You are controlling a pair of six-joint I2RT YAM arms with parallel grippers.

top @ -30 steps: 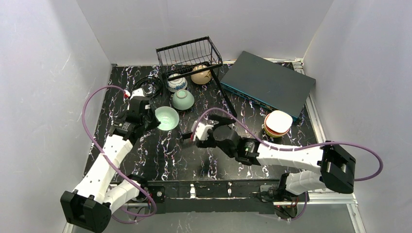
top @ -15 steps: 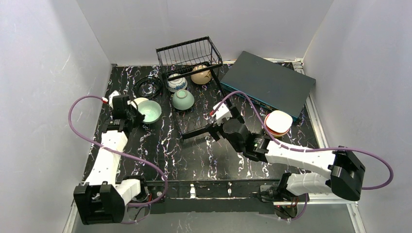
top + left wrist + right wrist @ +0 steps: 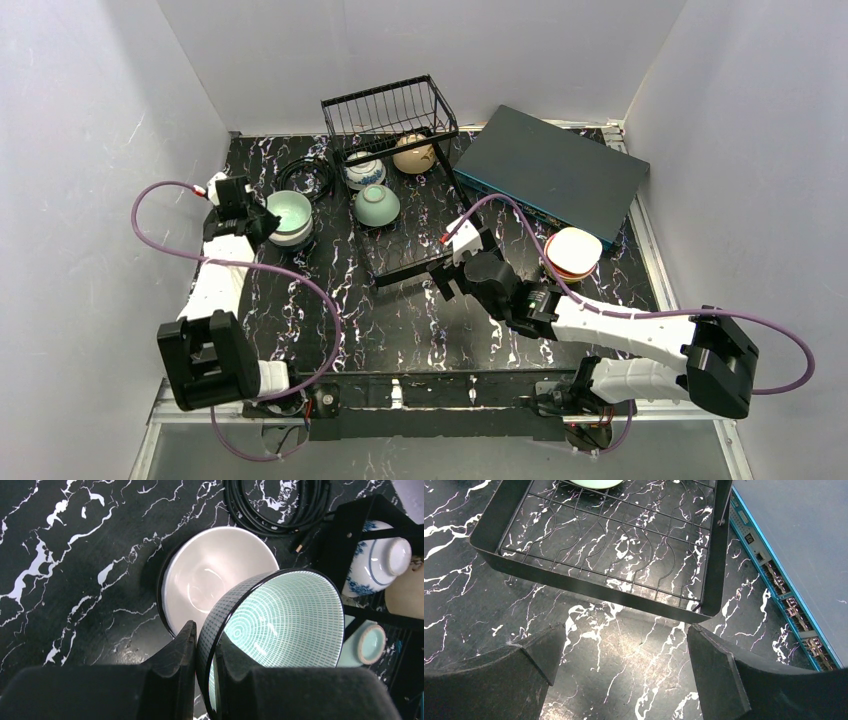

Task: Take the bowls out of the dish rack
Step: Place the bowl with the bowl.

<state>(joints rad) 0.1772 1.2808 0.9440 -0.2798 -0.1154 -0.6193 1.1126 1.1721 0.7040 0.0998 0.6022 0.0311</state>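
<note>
Left wrist: gripper (image 3: pixel 204 636) pinches grid-patterned, perhaps ceramic bowl (image 3: pixel 282 615).

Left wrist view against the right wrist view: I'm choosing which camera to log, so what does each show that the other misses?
Only the left wrist view: the left fingers pinching the rim of a teal-patterned bowl over a white bowl, a coiled black cable, and a blue-and-white bowl upside down in the dish rack. Only the right wrist view: the right fingers spread wide, holding nothing, and the grey-teal box. Both: the dish rack and the black marbled table.
</note>
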